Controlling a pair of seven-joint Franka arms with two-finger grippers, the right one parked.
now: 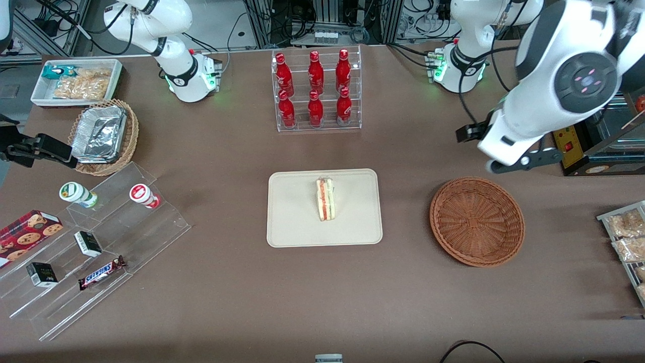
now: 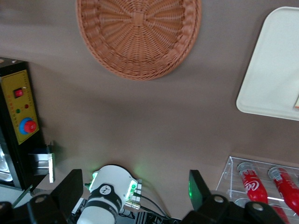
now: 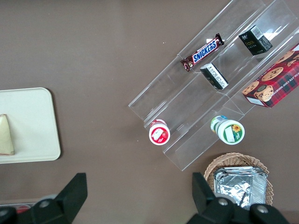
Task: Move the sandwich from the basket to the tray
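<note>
The sandwich (image 1: 325,199) stands on its edge in the middle of the cream tray (image 1: 292,222), its red and yellow filling stripe facing up. The round reddish-brown basket (image 1: 476,221) sits beside the tray toward the working arm's end and holds nothing. My left gripper (image 1: 496,151) hangs high above the table, farther from the front camera than the basket, fingers spread open with nothing between them. The left wrist view shows the gripper (image 2: 135,189), the basket (image 2: 139,32), a corner of the tray (image 2: 271,74) and a sliver of sandwich (image 2: 296,100).
A clear rack of red bottles (image 1: 316,91) stands farther from the front camera than the tray. A black control box (image 1: 579,146) and bagged snacks (image 1: 627,237) lie at the working arm's end. A stepped acrylic shelf (image 1: 101,242) and a tan foil-tray basket (image 1: 103,136) are toward the parked arm's end.
</note>
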